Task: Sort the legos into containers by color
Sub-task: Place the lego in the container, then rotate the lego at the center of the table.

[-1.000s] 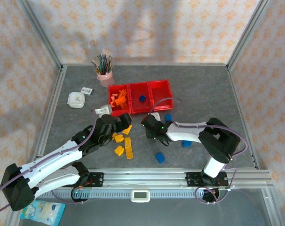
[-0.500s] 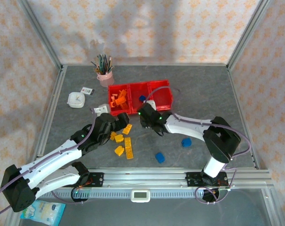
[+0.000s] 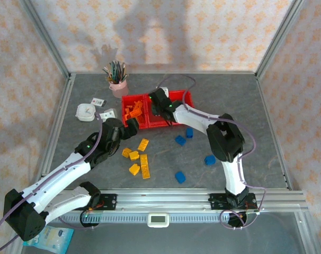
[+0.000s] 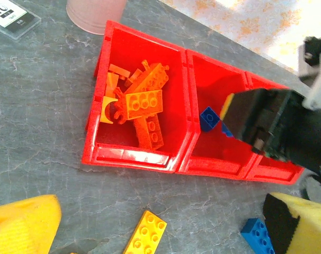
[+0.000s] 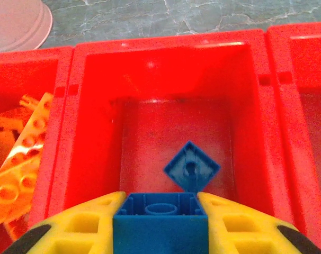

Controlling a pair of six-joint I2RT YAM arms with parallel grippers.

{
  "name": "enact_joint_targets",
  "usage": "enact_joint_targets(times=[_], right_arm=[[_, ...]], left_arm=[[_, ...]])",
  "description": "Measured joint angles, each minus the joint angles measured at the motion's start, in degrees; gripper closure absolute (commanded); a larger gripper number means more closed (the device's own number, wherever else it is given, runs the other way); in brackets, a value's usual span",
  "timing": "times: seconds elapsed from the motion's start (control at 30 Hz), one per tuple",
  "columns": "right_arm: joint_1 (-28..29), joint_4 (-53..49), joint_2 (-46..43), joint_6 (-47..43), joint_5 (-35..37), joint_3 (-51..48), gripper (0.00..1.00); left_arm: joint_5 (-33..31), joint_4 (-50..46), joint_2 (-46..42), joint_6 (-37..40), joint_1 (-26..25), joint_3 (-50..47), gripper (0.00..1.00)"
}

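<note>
Three red containers (image 3: 181,94) joined in a row, mid table (image 3: 229,100), top view. Over the mid bin (image 3: 156,125) hangs the right gripper (image 3: 159,103); its jaws can't be read from up here. The left gripper (image 3: 130,124) is just off the front corner of the left bin (image 3: 127,100), above the table. Loose legos lie in front of the bins: yellow/orange ones (image 3: 144,165) to the left, blue ones (image 3: 180,177) to the right. Pink cup (image 3: 118,88) w/ pens behind the bins, white tub (image 3: 86,112) off to the left.

Left wrist: left gripper (image 4: 160,211) jaws spread wide, yellow fingers (image 4: 23,225) at both lower corners, gripping nothing. A yellow plate (image 4: 145,233) lies flat on the table btwn them. Left bin holds an orange heap (image 4: 142,103). Mid bin has one loose blue lego (image 4: 208,117), w/ the right gripper (image 4: 245,119) over it.

Right wrist: right gripper (image 5: 160,203) clamped tight on a blue brick (image 5: 160,225), hollow side facing the cam, held above the near part of the mid bin (image 5: 166,45). Loose blue lego (image 5: 191,165) sits corner-on on that bin's floor. Orange heap (image 5: 15,164) in the bin to the left.
</note>
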Motion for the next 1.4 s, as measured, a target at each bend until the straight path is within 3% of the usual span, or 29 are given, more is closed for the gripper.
enact_joint_targets(times=[0.1, 0.37, 0.87, 1.17, 1.4], right_arm=[[-0.39, -0.76, 2.49, -1.11, -0.09, 3.43, 0.53], [-0.37, -1.9, 2.05, -2.32, -0.55, 6.16, 0.47], [-0.37, 1.01, -23.65, -0.11, -3.76, -23.47, 0.36], [-0.44, 2.19, -25.53, 0.28, -5.84, -34.05, 0.3], [-1.01, 3.74, -24.55, -0.24, -6.67, -36.33, 0.26]], left_arm=[[0.35, -0.02, 0.24, 0.59, 0.37, 0.09, 0.01], [1.22, -0.42, 0.5, 0.98, 0.72, 1.03, 0.01], [6.27, 0.92, -0.48, 0.24, 0.46, -0.72, 0.01], [6.56, 4.61, -0.17, -2.99, -4.96, -3.65, 0.01], [5.62, 8.24, 2.29, -5.81, -8.63, -5.09, 0.01]])
